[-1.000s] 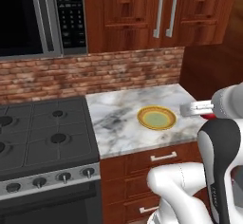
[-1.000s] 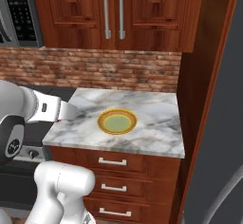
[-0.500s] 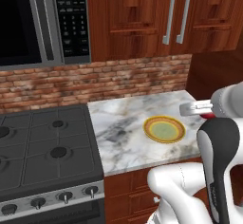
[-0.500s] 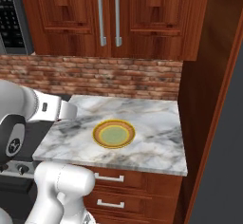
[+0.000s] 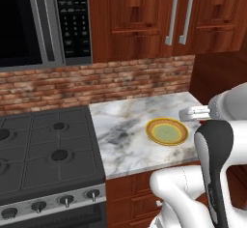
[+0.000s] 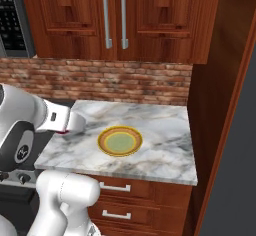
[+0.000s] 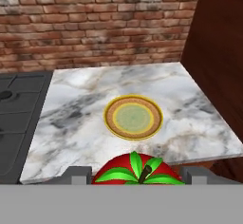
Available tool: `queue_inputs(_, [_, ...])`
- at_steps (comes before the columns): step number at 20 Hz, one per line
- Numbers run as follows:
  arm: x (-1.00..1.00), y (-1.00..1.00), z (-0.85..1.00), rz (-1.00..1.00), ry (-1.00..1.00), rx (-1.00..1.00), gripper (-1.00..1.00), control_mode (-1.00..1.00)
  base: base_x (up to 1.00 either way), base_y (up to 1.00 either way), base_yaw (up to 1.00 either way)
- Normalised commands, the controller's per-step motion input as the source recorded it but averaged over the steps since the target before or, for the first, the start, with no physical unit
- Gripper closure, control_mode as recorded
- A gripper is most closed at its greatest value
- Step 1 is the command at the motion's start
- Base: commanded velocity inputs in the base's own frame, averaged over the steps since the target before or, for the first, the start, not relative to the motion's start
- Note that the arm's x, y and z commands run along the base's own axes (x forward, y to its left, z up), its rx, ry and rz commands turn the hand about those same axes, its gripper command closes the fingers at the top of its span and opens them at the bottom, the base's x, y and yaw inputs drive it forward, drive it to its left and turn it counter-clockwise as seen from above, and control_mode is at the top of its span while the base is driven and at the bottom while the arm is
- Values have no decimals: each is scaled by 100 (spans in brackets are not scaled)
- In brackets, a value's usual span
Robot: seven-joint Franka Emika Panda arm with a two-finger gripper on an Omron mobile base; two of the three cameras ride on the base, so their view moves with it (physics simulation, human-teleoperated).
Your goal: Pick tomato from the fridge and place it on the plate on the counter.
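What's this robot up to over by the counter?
It is carrying a tomato in its gripper, with a finger on either side of it. The arm is held in front of the marbled counter, and the tomato has not reached the yellow-rimmed plate, which lies bare near the counter's middle. To the counter's left is a black stovetop, with a microwave above it and a brick wall behind.
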Motion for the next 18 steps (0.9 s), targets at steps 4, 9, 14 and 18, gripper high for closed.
queue_inputs(4, [47, -3, -44, -2, 17, 0, 100, -100, 0, 0, 0])
queue_inputs(9, [65, -15, -46, 0, 16, 0, 100, -100, 0, 0, 0])
queue_inputs(14, [55, -7, -58, 0, 13, 0, 100, -100, 0, 0, 0])
queue_inputs(18, [64, -10, -52, 0, 11, 0, 100, -100, 0, 0, 0])
